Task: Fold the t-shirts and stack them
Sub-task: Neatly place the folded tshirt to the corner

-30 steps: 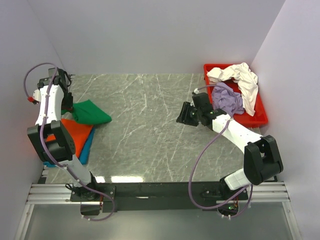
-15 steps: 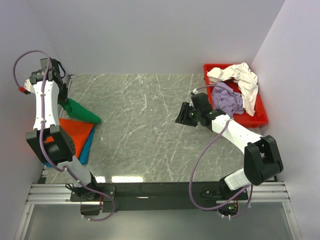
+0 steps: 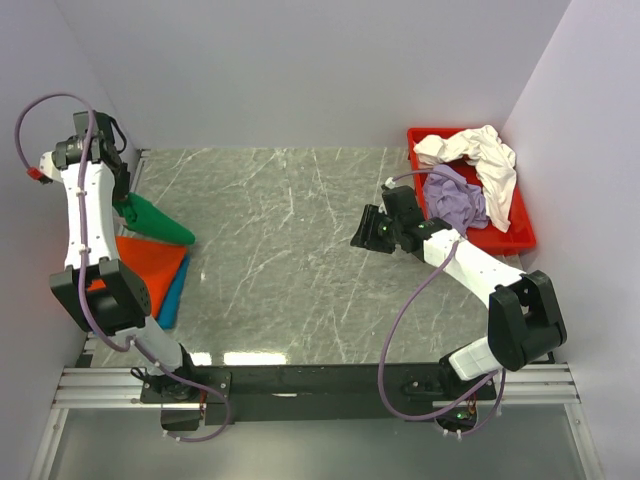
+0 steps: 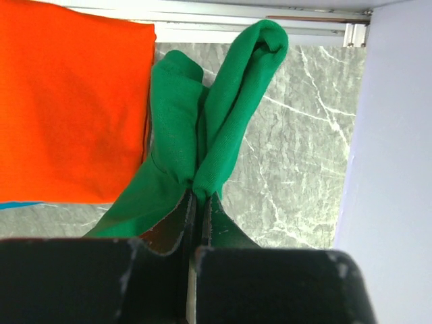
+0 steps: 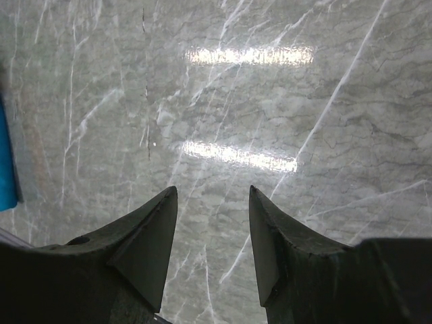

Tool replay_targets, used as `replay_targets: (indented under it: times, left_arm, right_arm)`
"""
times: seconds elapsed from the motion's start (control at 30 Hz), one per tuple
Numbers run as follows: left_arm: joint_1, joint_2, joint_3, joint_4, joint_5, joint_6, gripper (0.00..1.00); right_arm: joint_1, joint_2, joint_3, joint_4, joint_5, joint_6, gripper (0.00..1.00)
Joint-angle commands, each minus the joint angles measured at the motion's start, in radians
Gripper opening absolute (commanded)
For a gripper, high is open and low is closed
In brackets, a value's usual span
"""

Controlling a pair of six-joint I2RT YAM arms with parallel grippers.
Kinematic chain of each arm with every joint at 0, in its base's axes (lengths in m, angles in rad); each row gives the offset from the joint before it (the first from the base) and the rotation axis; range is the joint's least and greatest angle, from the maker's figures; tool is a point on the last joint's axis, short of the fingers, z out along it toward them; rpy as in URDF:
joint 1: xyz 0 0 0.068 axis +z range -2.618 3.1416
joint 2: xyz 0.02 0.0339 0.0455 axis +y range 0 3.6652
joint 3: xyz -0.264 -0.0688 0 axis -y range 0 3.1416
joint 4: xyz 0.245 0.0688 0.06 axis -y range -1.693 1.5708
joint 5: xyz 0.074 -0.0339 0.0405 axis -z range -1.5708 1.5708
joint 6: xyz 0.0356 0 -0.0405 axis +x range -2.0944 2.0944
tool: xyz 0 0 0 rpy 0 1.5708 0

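Since a sec ago the left arm (image 3: 80,215) has swung up & back toward the far-left corner, and the green t-shirt (image 3: 158,224) has gone w/ it: what lay as a wide heap over the orange one is now a narrow strip drawn toward the wall. No visible shift in the right arm (image 3: 470,268). Left gripper (image 4: 198,200) is pressed together, pinching a bunched fold of the green t-shirt right at the fingertips. In the wrist view the cloth hangs away from the jaws in two thick rolled lobes. Its low end meets the far edge of the orange t-shirt (image 3: 148,262), which lies flat & folded at the left edge of the table (image 3: 290,240); the wrist view shows green overlapping that edge a bit. Under the orange one sits the teal t-shirt (image 3: 172,296), only its right & near edges showing. Right gripper (image 5: 212,202) hovers over bare marble approx mid-right, fingers spread, nothing btwn them; a sliver of teal shows at the left edge of its wrist view. Beyond it, in the far-right corner, the red tray (image 3: 518,238) holds the lavender t-shirt (image 3: 455,200), crumpled, w/ the cream-white t-shirt (image 3: 482,152) heaped behind it & trailing down the tray's right side.
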Motion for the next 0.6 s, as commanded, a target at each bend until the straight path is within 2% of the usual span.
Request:
replay_targets:
  times: [0.0,0.17,0.37,0.57]
  left_arm:
    - [0.004,-0.080,0.045,0.006,-0.047,0.025,0.00]
    - [0.010,-0.109,0.021,0.006,-0.052,0.029,0.00]
    - [0.041,-0.181,-0.099,0.034,-0.058,0.028,0.00]
    - [0.102,-0.341,-0.373,0.089,-0.061,0.034,0.01]
  right_arm:
    - [0.011,-0.047,0.036,0.006,0.008,0.003,0.54]
    - [0.018,-0.053,0.033,0.003,0.011,0.003,0.54]
    - [0.032,-0.060,0.027,0.000,0.015,0.003,0.54]
    - [0.075,-0.064,0.021,-0.017,0.020,-0.003,0.54]
